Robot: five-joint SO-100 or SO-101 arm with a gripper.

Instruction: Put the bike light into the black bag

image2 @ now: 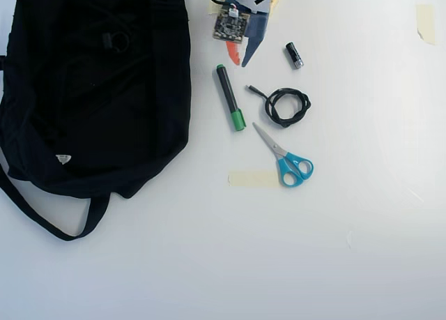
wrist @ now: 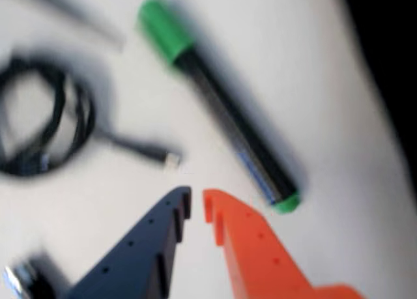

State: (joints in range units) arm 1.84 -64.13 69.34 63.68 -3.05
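Black ring, likely the light [image2: 113,40], barely readable on bag [image2: 139,132]; my gripper [wrist: 197,203] empty, jaws shut; wrist view blurred.

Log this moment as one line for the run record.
gripper: empty, jaws shut, over table by green marker | bike light: on black bag | stage: placement looks done

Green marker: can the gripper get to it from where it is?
Likely yes. The green marker lies uncovered just beside the gripper, with the cable and black bag clear of it.
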